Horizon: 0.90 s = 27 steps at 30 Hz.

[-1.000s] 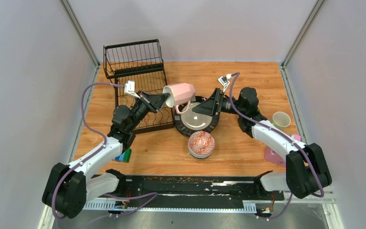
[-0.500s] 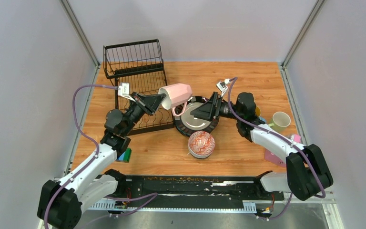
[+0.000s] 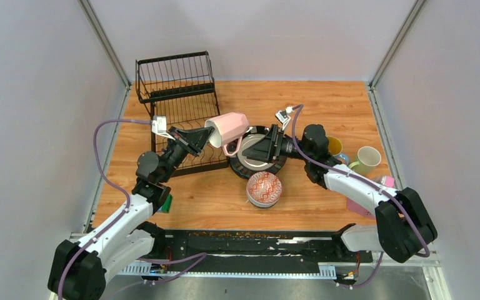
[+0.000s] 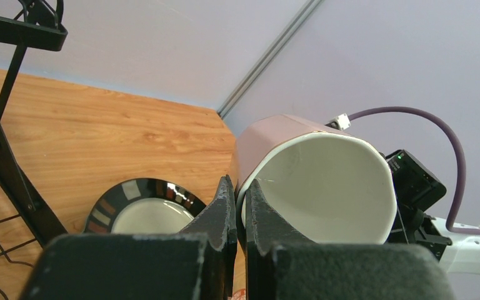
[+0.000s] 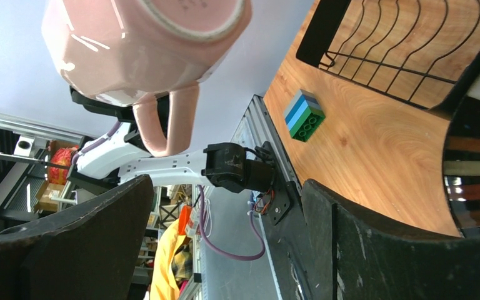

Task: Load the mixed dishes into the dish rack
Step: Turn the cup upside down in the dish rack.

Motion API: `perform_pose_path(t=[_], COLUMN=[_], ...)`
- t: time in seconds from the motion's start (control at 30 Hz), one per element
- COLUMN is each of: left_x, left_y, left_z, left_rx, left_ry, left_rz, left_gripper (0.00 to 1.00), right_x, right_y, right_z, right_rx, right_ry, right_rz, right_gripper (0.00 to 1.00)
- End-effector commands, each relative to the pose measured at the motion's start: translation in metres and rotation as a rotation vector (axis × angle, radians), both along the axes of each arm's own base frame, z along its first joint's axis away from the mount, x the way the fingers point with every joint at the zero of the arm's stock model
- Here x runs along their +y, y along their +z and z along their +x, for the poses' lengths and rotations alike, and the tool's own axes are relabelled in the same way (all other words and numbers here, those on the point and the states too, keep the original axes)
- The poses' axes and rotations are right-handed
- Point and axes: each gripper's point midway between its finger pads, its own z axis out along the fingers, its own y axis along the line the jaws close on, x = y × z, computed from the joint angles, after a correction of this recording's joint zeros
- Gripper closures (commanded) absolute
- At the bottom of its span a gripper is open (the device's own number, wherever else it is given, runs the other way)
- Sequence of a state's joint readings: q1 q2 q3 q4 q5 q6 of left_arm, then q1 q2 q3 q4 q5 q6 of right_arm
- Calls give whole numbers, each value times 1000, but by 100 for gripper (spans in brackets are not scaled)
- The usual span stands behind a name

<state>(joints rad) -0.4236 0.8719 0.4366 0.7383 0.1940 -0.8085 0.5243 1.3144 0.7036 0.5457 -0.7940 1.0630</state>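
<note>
Obs.: your left gripper [image 4: 237, 194] is clamped on the rim of the pink mug [image 3: 228, 128], one finger inside the wall and one outside. The mug hangs in the air on its side, mouth toward the left wrist and handle pointing down. It sits between the near-right corner of the dish rack [image 3: 178, 94] and the black-rimmed plate [image 3: 256, 162].

Your right gripper [image 3: 249, 150] holds nothing. Its jaws are spread wide, high over the plate and just beside the mug's handle.

Risks, as judged from here:
- The grip is a thin pinch on one edge, with the mug's whole body hanging out past the fingertips. A quick wrist turn or a sudden stop could let the mug pivot in the pads or slide out.
- A drop from this spot would likely land on the plate, or on the patterned bowl [image 3: 264, 187] near it. That is ceramic on ceramic, so expect chipping.
- The handle is the lowest part. If you carry the mug low across the rack's slotted tray, it could hook a wire and be levered out of the pinch.
- The right fingers are close to the handle. Any swing to the right, or a reach by the right arm, could knock it.

The rack shows no dishes in it yet.
</note>
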Motion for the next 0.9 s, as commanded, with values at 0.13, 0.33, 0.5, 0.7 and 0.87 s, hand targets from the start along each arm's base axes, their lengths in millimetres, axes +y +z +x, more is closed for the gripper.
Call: perform_pose_path(t=[0.13, 0.33, 0.5, 0.7, 0.87], left_x=[21, 22, 23, 22, 23], left_y=[67, 66, 68, 67, 62], left_z=[-20, -21, -23, -23, -20], left_rx=[-233, -244, -253, -248, -241], left_ry=[46, 48, 47, 45, 56], left_rz=[-158, -162, -175, -177, -173], left_gripper=[100, 100, 100, 100, 100], right_x=[9, 8, 6, 6, 8], right_y=[21, 27, 26, 26, 28], right_z=[-1, -2, -2, -4, -7], right_rx=[-79, -94, -96, -99, -111], right_ry=[4, -7, -16, -11, -1], right_rz=[63, 74, 73, 77, 109], right_gripper=[13, 13, 14, 13, 13])
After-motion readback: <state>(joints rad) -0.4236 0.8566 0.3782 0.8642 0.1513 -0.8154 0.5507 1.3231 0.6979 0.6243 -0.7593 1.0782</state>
